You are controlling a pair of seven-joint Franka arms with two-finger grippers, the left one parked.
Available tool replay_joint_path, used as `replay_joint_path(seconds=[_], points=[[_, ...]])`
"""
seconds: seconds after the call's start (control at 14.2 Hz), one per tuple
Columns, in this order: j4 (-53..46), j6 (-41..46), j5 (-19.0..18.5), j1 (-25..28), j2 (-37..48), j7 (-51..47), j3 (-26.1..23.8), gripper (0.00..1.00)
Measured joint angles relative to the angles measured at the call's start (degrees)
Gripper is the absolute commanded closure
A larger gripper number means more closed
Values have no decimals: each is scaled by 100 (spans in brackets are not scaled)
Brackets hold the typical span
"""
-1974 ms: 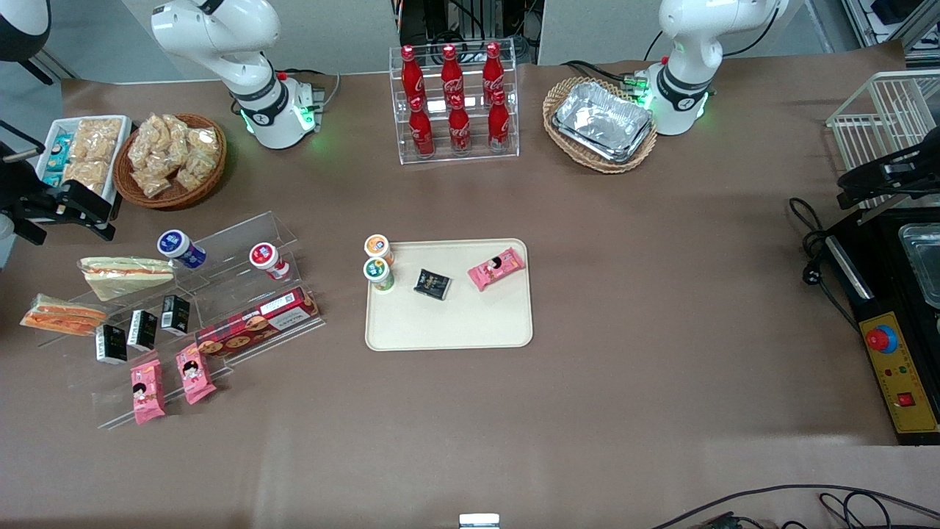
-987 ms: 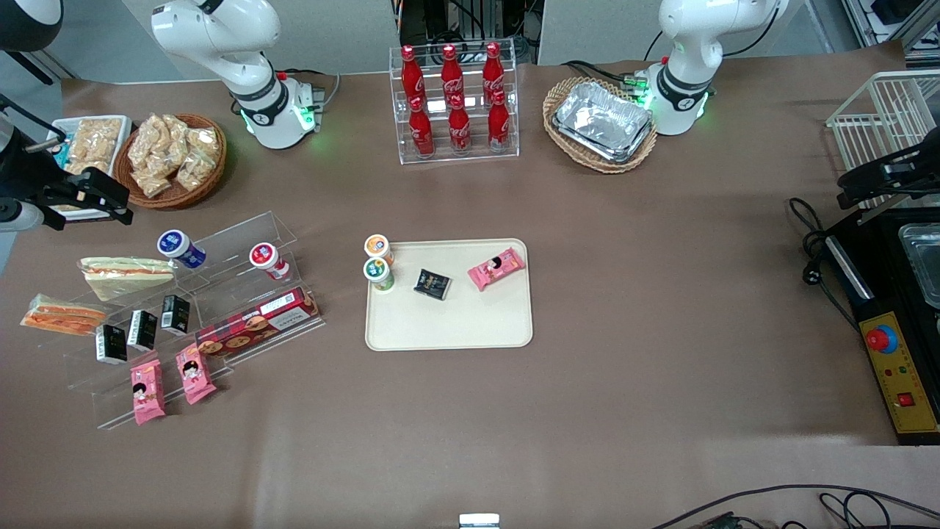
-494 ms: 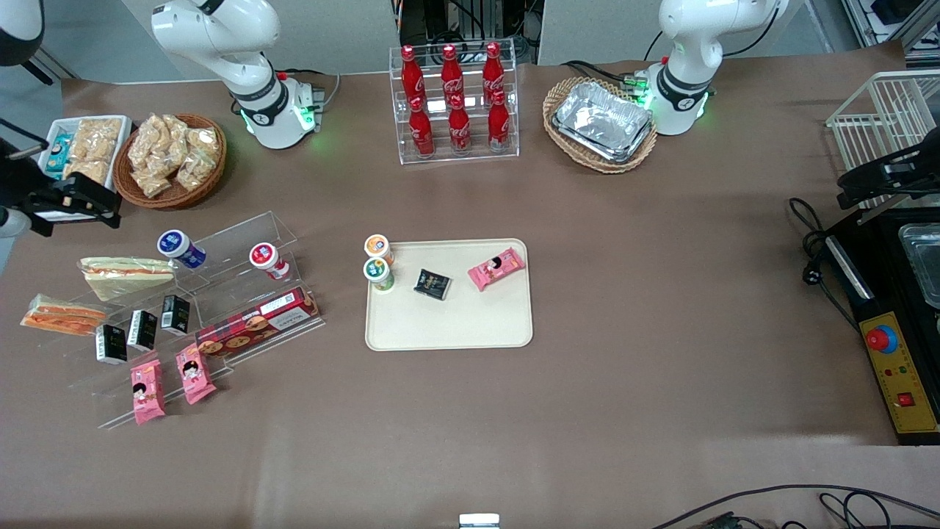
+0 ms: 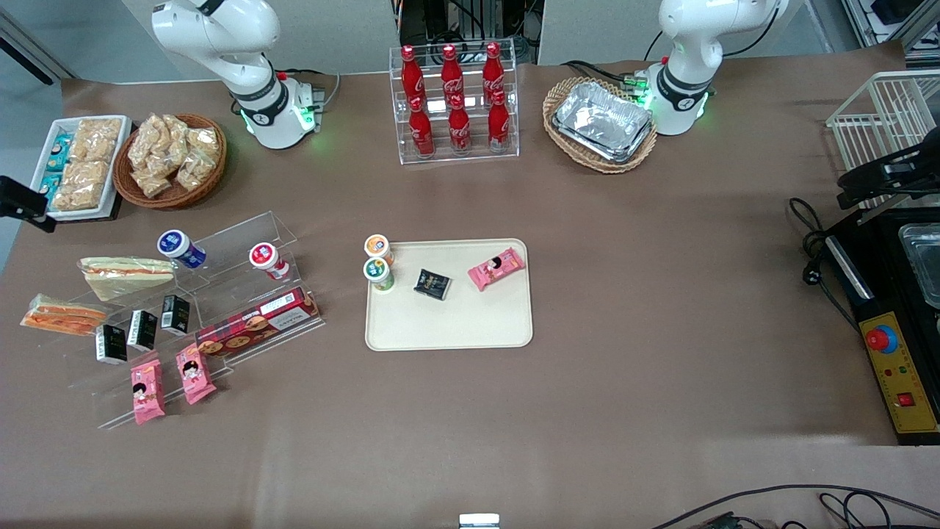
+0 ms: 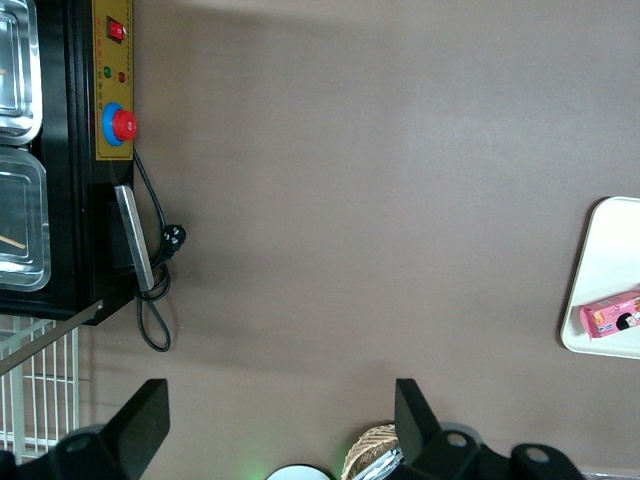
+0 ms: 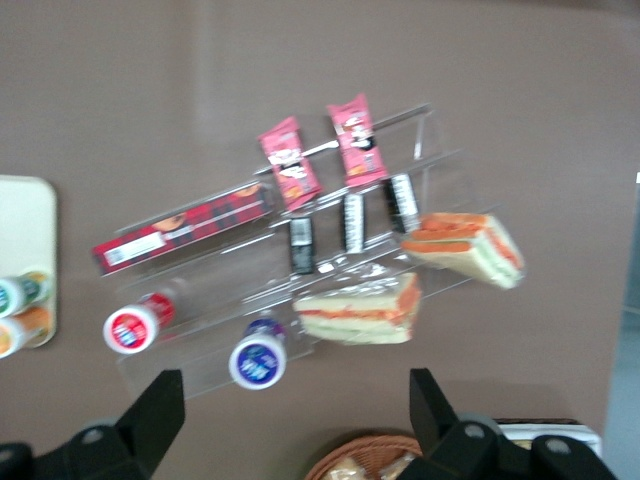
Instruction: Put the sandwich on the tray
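The sandwich (image 4: 62, 314) (image 6: 468, 243), a clear-wrapped wedge with thick orange filling, lies at the working arm's end of the clear acrylic shelf (image 4: 198, 308). It is nearer the front camera than the paler wedge (image 4: 125, 273) (image 6: 360, 308). The cream tray (image 4: 449, 323) (image 6: 25, 230) lies mid-table and holds two small cups, a black packet and a pink packet. My gripper (image 6: 294, 380) hovers high above the table, open and holding nothing. It is farther from the front camera than the sandwich. In the front view only a black end of the gripper (image 4: 20, 200) shows, beside the white snack bin (image 4: 77, 165).
The shelf also carries a blue-lidded cup (image 4: 178, 247), a red-lidded cup (image 4: 266, 258), small black cartons (image 4: 143, 329), a red biscuit box (image 4: 258, 323) and pink packets (image 4: 169, 382). A wicker snack basket (image 4: 172, 160) stands near the bin. Cola bottles (image 4: 454, 99) and foil trays (image 4: 602, 121) stand near the arm bases.
My gripper has drifted toward the working arm's table edge and has mostly left the front view. The sandwich and the things on the tray have not moved.
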State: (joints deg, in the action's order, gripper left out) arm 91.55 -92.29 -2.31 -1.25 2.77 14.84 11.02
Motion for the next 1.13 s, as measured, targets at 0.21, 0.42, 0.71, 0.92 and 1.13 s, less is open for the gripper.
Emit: replay_joint_path(seconds=[0.21,0.42,0.71,0.92,1.13], points=[[1,-278,-359,-84,-174,0,107,0],[2,-534,-296,-248,-354,198,253,0],[10,-967,-58,-702,-644,1891,322,0],[17,-1169,-14,-993,-969,3028,334,0],[21,-1279,111,-1134,-1296,4009,334,0]])
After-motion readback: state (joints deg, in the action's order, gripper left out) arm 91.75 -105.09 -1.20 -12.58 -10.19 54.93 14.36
